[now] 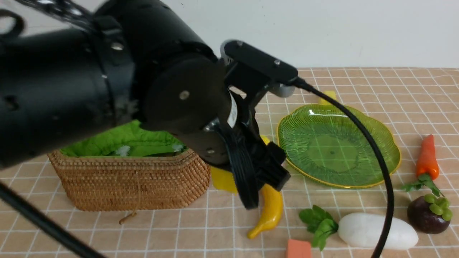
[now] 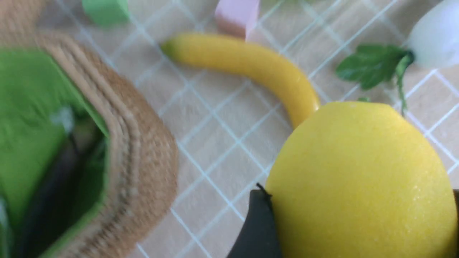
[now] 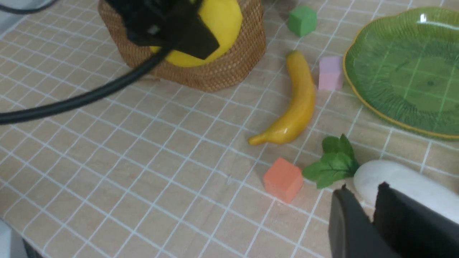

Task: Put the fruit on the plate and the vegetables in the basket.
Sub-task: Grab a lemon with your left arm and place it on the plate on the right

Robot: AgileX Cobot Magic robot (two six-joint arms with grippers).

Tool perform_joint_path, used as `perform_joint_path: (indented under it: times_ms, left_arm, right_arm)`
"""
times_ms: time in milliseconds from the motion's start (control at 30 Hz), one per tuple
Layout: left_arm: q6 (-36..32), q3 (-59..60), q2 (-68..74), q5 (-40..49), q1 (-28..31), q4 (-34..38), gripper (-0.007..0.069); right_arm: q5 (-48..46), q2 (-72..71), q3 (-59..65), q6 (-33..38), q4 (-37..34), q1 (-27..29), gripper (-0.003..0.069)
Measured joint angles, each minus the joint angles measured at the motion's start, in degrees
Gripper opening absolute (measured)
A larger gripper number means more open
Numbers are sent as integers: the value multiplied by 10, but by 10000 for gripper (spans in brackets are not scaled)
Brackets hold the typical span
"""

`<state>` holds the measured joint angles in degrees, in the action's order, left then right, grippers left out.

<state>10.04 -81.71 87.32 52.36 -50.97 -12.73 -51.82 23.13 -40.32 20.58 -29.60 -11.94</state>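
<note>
Front view: left tool point(image 1: 251, 172) grips the lemon point(image 1: 222, 179), its arm hiding part of the basket point(image 1: 132, 186).

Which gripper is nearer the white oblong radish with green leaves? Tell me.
Right. The right gripper hangs nearer the white oblong radish; the left gripper holds the yellow lemon beside the wicker basket.

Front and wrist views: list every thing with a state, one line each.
lemon: held in the left gripper, off the table
plate: empty
basket: open, something dark inside
banana: lying on the table
radish: lying on the table
carrot: lying on the table
mangosteen: on the table
right gripper: nearly shut, empty
</note>
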Motion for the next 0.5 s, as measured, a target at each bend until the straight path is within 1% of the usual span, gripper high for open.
perform_joint_path:
  times_ms: [33, 67, 100, 133, 167, 200, 233, 267, 333, 400, 433, 467, 500]
  left_arm:
    - [-34, 0, -3, -25, 0, 3, 577]
    - [-54, 0, -2, -47, 0, 8, 577]
    - [-84, -2, 9, -87, 0, 25, 577]
    - [-88, -3, 14, -93, 0, 28, 577]
    - [-116, -14, 40, -141, 0, 58, 577]
    - [-130, -26, 66, -170, 0, 75, 577]
    - [-132, -32, 77, -181, 1, 79, 577]
    - [-148, -62, 129, -216, 4, 107, 577]
    - [-154, -117, 202, -239, 11, 127, 577]
    - [-156, -177, 267, -243, 23, 143, 577]
    - [-156, -183, 280, -243, 24, 145, 577]
    - [-157, -246, 333, -242, 34, 148, 577]
    - [-157, -275, 358, -241, 37, 149, 577]
  right_arm:
    - [15, 0, 0, 0, 0, 0, 141]
    - [26, 0, 0, 0, 0, 0, 141]
    - [46, 0, 0, 0, 0, 0, 141]
    - [48, 0, 0, 0, 0, 0, 141]
    - [64, 0, -3, -1, 0, 0, 141]
    - [68, 0, -6, -3, 1, 0, 141]
    - [68, 0, -6, -3, 1, 0, 141]
    - [70, 0, -17, -15, 3, 0, 141]
    - [58, 0, -30, -35, 14, 0, 141]
    - [36, 0, -38, -52, 19, 0, 141]
    - [33, 0, -38, -54, 20, 0, 141]
    - [8, 0, -41, -64, 25, 0, 141]
    - [-9, 0, -41, -67, 28, 0, 141]
